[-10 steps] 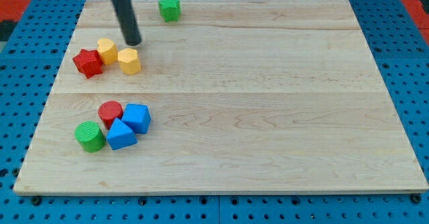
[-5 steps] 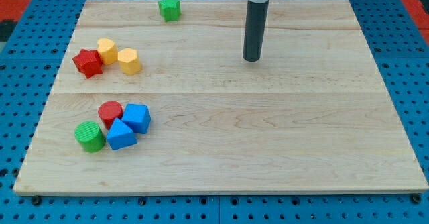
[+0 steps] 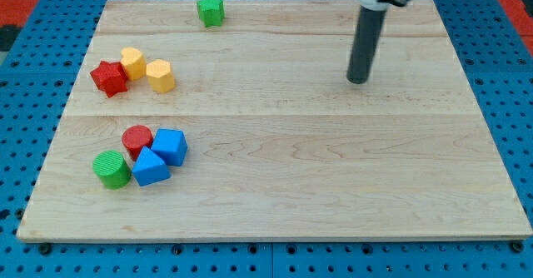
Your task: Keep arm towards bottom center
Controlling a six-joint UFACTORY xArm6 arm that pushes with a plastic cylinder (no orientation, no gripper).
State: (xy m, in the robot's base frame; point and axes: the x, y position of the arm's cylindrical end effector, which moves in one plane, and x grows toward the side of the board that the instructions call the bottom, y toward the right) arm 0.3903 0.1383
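Note:
My tip (image 3: 357,80) rests on the wooden board (image 3: 316,170) in the upper right part of the view, far from every block. A green star block (image 3: 211,11) lies near the top edge. A red star block (image 3: 108,77), a yellow block (image 3: 132,62) and a yellow hexagon block (image 3: 161,75) cluster at the upper left. A red cylinder (image 3: 136,139), a blue cube (image 3: 171,146), a blue triangular block (image 3: 149,167) and a green cylinder (image 3: 111,169) cluster at the lower left.
The board sits on a blue pegboard surface (image 3: 516,103). A red area (image 3: 17,7) shows at the top left corner, beyond the board.
My tip has swept from beside the yellow blocks at the upper left across the board to the upper right. No block has moved.

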